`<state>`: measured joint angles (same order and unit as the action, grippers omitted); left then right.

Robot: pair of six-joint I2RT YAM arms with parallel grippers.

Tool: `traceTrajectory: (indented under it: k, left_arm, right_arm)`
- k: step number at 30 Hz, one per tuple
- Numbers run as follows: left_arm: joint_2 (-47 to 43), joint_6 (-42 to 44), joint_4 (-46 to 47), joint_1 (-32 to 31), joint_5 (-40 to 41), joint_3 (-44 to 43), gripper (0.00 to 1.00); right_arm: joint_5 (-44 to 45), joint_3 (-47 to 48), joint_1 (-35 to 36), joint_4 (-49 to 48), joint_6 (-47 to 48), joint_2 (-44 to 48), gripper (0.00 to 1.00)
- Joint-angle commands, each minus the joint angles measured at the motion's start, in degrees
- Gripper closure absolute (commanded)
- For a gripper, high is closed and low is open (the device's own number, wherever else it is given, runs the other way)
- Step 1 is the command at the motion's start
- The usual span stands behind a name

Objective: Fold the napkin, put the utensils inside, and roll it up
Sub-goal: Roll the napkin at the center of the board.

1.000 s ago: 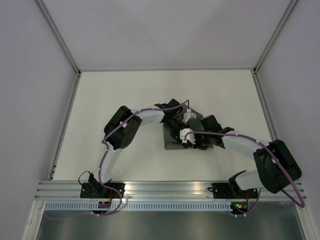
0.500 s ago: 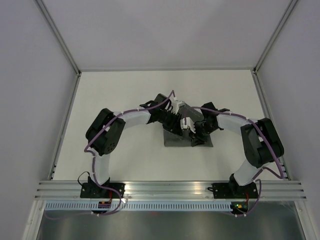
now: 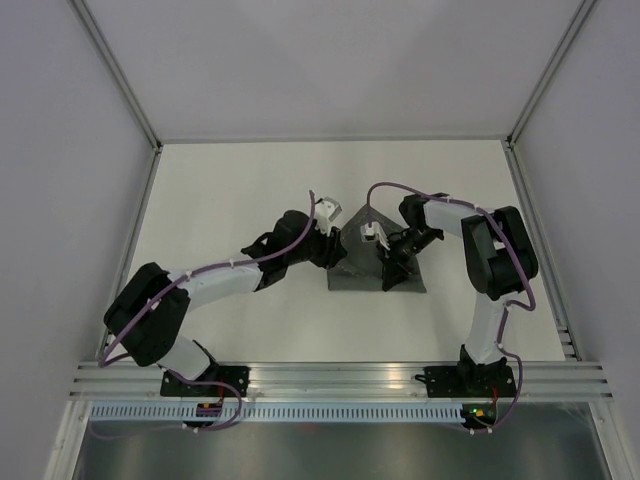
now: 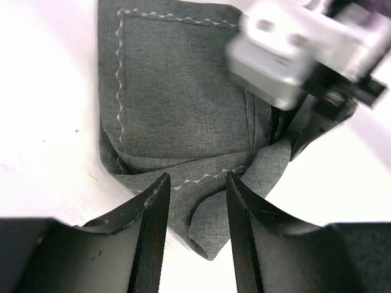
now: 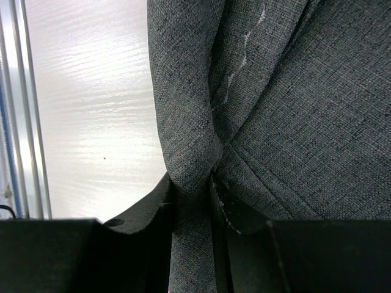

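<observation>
left jaws: parted above napkin edge | right jaws: clenched on a napkin fold | napkin lies on table

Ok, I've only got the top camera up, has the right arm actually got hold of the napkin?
Observer: Yes. The right wrist camera shows the right fingers shut on a bunched fold of the napkin.
Operator: And the left arm?
Observer: Its wrist camera shows the left fingers apart, with a rolled napkin corner in the gap, not pinched.
Operator: Any cutlery showing?
Observer: None in either wrist view, only cloth and its pale zigzag stitching.
</observation>
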<state>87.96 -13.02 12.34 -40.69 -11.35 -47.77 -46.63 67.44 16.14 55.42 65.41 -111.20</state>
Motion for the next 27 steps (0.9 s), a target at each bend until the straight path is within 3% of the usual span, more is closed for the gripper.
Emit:
traceTrajectory:
  k: [1, 5, 16, 27]
  left_arm:
    - [-3.06, 9.99, 7.08, -6.49, 11.07, 2.33, 0.53]
    - [-3.15, 18.36, 12.17, -15.1, 20.3, 5.84, 0.54]
    - [7.3, 37.95, 17.8, -27.15, 27.0, 3.39, 0.48]
    - [16.09, 49.22, 25.01, -28.92, 29.9, 2.42, 0.43]
  right_arm:
    - [4.44, 2.51, -0.15, 3.99, 2.89, -6.03, 0.88]
    - [4.53, 6.21, -0.5, 7.25, 1.92, -9.21, 0.88]
    - [6.46, 11.92, -0.58, 9.97, -1.07, -14.22, 0.89]
    - [7.34, 15.09, -0.67, 11.56, -2.56, -16.95, 0.89]
